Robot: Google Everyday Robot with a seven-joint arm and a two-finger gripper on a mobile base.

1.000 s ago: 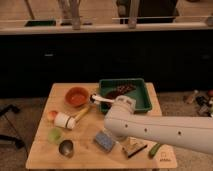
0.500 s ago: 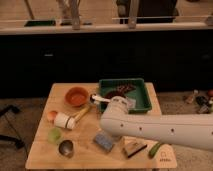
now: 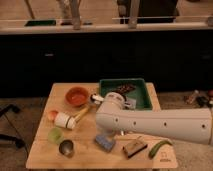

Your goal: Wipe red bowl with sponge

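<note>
The red bowl (image 3: 77, 96) sits empty near the back left of the wooden table (image 3: 45, 155). In the front middle of the table lies the sponge (image 3: 105, 142), a small blue-grey block. My white arm (image 3: 160, 125) reaches in from the right and crosses the middle of the table. Its end bends down, with the gripper (image 3: 106, 131) right above the sponge and mostly hidden by the arm. I cannot tell whether it touches the sponge. The bowl lies to the upper left of the gripper, well apart from it.
A dark green tray (image 3: 142, 95) with dark items stands at the back right. A white roller with a wooden handle (image 3: 67, 120), an orange ball (image 3: 52, 114), a light-green cup (image 3: 55, 134) and a metal cup (image 3: 66, 147) lie on the left. A brown block (image 3: 134, 148) and a green vegetable (image 3: 159, 147) lie at the front right.
The arm has shifted slightly left over the sponge. The sponge, the bowl and the other objects have stayed in place.
</note>
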